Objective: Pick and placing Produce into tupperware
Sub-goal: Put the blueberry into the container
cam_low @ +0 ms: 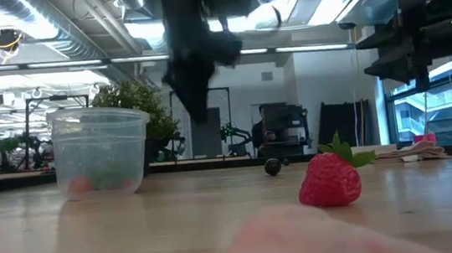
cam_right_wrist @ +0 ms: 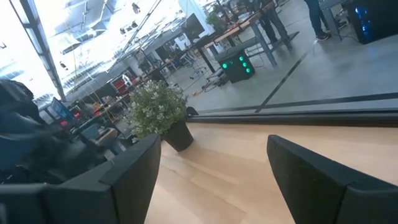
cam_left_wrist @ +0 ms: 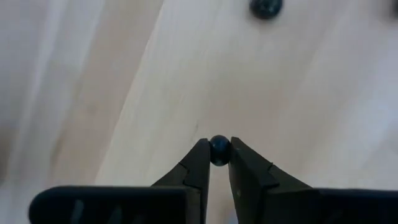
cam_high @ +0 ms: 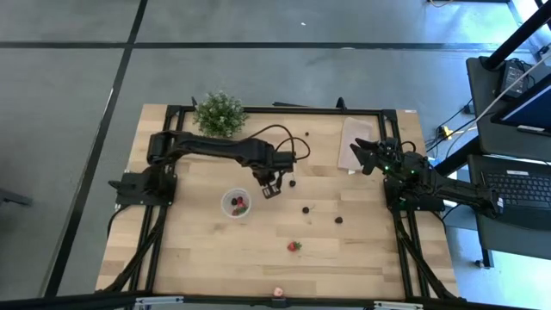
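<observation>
A dark berry (cam_left_wrist: 219, 150) is pinched between the fingertips of the left gripper (cam_high: 270, 189), which is closed on it above the table (cam_high: 362, 258), just off the cup (cam_high: 236, 203) toward 2 o'clock in the high view. The cup stands upright left of the table's middle, with red and dark fruit (cam_high: 240, 204) already inside; in the low view a reddish blur shows through its cloudy wall (cam_low: 98, 152).

Loose produce lies around it. One dark berry (cam_high: 292, 182) sits just right of the left gripper, at 3 o'clock from it. Two more lie farther right: one (cam_high: 306, 209) near the table's centre and one (cam_high: 339, 220) beyond it at about 4 o'clock from the cup. Another dark berry (cam_high: 308, 134) rests near the far edge. A strawberry (cam_high: 294, 246) lies toward the near edge, at 5 o'clock from the cup, and a second red fruit (cam_high: 278, 293) sits at the very near edge.

The plant (cam_high: 219, 113) stands at the far left corner, at 12 o'clock from the cup. A beige sheet (cam_high: 352, 142) lies at the far right. Over its right edge hangs the right gripper (cam_high: 368, 153), fingers spread wide and holding nothing.
</observation>
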Motion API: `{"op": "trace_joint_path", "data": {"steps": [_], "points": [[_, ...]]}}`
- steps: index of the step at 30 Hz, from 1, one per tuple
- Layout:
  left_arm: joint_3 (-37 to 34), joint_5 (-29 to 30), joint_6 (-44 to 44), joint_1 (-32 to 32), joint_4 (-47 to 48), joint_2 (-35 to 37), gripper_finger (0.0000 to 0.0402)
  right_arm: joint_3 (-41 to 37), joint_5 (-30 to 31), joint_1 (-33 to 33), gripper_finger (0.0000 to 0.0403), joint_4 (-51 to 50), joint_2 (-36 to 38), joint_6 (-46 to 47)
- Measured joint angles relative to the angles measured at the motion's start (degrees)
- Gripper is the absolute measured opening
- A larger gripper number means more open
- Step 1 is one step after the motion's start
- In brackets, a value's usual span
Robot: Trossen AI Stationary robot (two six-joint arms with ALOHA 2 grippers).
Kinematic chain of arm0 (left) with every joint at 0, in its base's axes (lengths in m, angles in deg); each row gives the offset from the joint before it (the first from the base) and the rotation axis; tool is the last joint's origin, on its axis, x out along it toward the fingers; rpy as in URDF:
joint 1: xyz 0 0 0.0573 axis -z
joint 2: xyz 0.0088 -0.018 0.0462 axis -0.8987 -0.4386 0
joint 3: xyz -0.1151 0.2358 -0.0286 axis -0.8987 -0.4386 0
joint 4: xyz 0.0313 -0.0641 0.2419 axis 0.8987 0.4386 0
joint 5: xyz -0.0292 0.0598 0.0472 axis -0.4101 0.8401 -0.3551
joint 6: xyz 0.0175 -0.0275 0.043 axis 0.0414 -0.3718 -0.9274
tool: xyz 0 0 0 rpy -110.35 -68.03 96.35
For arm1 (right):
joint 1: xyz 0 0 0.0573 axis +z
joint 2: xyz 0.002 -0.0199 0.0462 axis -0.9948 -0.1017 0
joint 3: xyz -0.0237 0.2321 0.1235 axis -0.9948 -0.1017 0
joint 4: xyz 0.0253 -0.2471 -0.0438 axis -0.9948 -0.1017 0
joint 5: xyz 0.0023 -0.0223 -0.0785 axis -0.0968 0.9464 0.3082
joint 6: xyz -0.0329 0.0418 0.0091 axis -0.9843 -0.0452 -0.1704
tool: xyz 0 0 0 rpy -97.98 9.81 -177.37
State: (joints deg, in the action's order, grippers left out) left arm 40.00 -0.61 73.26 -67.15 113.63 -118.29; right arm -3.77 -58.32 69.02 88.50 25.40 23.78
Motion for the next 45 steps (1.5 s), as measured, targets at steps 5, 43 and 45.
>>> {"op": "trace_joint_path", "data": {"steps": [5,43,45], "points": [[5.4,0.4,3.6,3.7,13.6,3.4,0.0032,0.0,-0.5,0.0,0.0295,0.0,0.0,0.0],[-17.6,-3.3,24.0,15.2,4.0,6.6,0.0057,0.0,-0.6,0.0,0.0295,0.1,0.0,1.8],[-17.6,-3.2,23.0,14.8,3.8,6.6,0.0066,0.0,-0.6,0.0,0.0295,0.1,0.0,1.7]]}}
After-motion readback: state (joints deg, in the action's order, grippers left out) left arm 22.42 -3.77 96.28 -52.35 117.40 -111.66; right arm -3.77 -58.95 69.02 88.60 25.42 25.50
